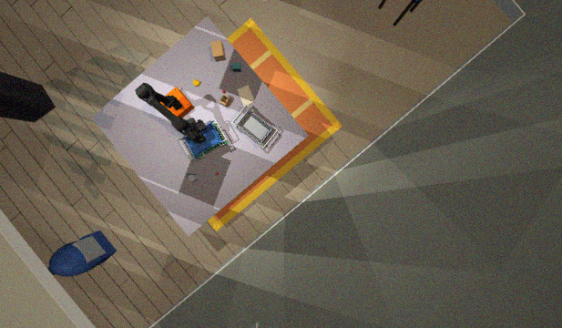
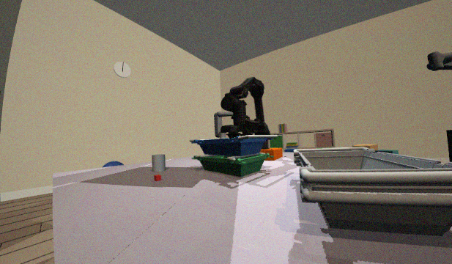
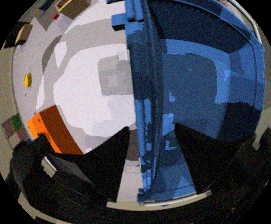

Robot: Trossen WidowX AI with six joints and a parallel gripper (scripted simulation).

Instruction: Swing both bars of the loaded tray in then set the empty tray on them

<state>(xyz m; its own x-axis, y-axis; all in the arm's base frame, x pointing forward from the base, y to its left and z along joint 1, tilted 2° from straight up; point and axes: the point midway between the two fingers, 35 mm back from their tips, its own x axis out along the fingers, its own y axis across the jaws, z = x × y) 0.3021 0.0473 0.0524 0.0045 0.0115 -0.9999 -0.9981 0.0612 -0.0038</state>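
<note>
The blue tray (image 1: 209, 140) (image 2: 226, 147) (image 3: 196, 70) sits about level above the green tray (image 2: 229, 166), which stands on the table. A pale bar (image 2: 233, 158) shows between the two trays; the rest of the lower bars and the load are hidden. The blue tray looks empty inside. My gripper (image 2: 234, 136) (image 3: 152, 128) is open at the blue tray's side wall, one finger outside and one inside it. In the wrist view a gap shows on both sides of the wall.
A grey tray (image 1: 250, 136) (image 2: 379, 198) stands on the table. An orange box (image 1: 184, 102) (image 2: 272, 154) (image 3: 51, 130) is near the arm's base. A grey cylinder (image 2: 158, 162) and a red cube (image 2: 157, 177) stand on the trays' other side. Small blocks lie farther off.
</note>
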